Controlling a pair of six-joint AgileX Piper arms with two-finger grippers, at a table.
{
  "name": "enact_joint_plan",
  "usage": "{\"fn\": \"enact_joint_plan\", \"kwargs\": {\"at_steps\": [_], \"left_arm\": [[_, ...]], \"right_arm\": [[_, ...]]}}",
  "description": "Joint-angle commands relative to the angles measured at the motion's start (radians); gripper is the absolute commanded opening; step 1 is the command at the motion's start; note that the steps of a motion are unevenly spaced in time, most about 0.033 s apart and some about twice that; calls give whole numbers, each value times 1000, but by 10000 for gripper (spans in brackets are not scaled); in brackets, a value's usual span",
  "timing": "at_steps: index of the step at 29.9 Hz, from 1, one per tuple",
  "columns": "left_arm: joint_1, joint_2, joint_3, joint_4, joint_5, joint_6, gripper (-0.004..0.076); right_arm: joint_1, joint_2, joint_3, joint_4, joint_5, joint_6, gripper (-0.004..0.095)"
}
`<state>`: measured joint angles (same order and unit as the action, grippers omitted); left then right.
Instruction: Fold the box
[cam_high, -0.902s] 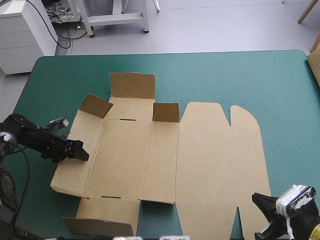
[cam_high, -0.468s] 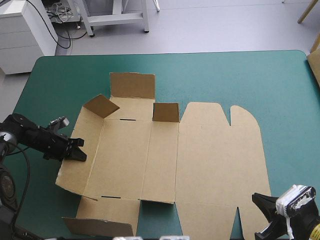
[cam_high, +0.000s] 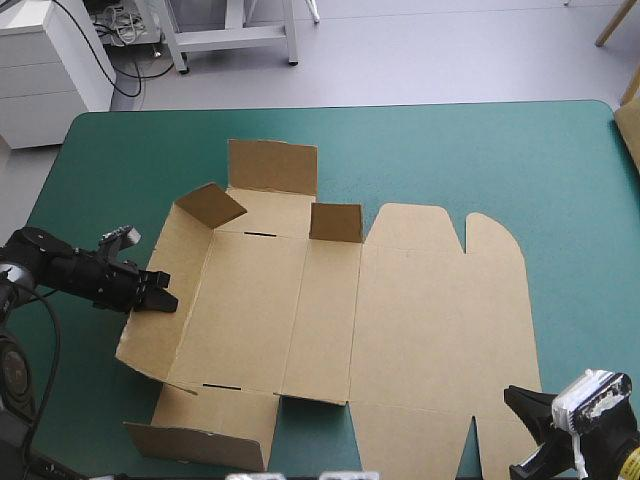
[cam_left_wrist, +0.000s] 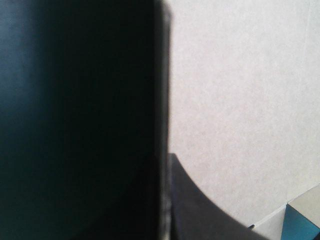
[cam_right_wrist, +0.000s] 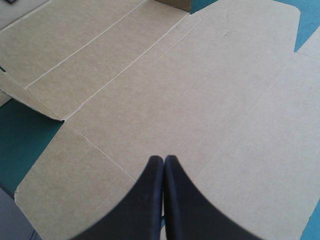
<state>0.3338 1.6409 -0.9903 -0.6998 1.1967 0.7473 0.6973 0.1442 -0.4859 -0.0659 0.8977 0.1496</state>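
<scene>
One brown box (cam_high: 400, 300) on the teal-green desk (cam_high: 560, 180); my left gripper (cam_high: 160, 298) clamps its raised side, my right gripper (cam_right_wrist: 164, 167), fingers together, hangs above it

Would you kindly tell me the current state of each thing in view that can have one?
box: mostly lying flat, its left side wall tilted up, three flaps raised along the far side.
left gripper: shut on the box, at the edge of the tilted left wall.
right gripper: shut, holding nothing, by the box's near right corner.
</scene>
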Motion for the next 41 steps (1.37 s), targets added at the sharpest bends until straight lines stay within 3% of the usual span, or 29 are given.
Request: {"fn": "enact_joint_plan", "kwargs": {"at_steps": [1, 9, 25, 34, 41], "left_arm": [[-6, -35, -56, -59, 85, 9, -8], [-75, -35, -355, 171, 72, 0, -8], [-602, 187, -728, 831, -60, -29, -8], [-826, 240, -794, 1025, -253, 6, -8], [-936, 222, -792, 1103, -268, 9, -8]], "right_arm": [[3, 12, -26, -6, -66, -2, -20], [3, 12, -26, -8, -66, -2, -20], [3, 12, -26, -6, -66, 0, -20], [3, 12, -26, -4, -66, 26, -20], [3, 12, -26, -12, -64, 39, -20]]}}
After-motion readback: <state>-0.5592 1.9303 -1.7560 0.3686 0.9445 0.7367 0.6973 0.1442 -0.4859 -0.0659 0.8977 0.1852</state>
